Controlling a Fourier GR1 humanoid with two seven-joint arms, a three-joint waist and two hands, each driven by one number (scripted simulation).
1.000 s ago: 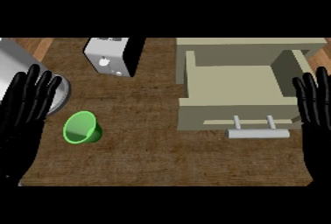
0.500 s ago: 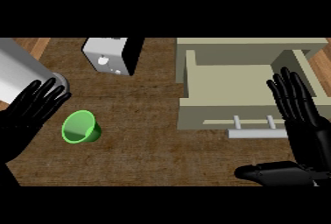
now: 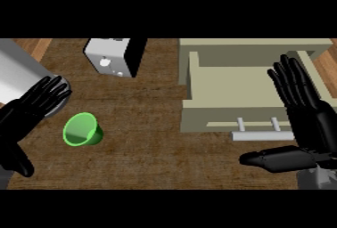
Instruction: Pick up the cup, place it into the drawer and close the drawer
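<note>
Green cup lying alone, left of the open drawer.
Both hands spread flat, holding nothing: left hand beside the cup, right hand over the drawer's right side.

Glossy green plastic cup, matt brown wood-grain counter, smooth beige drawer, metal handle
</note>
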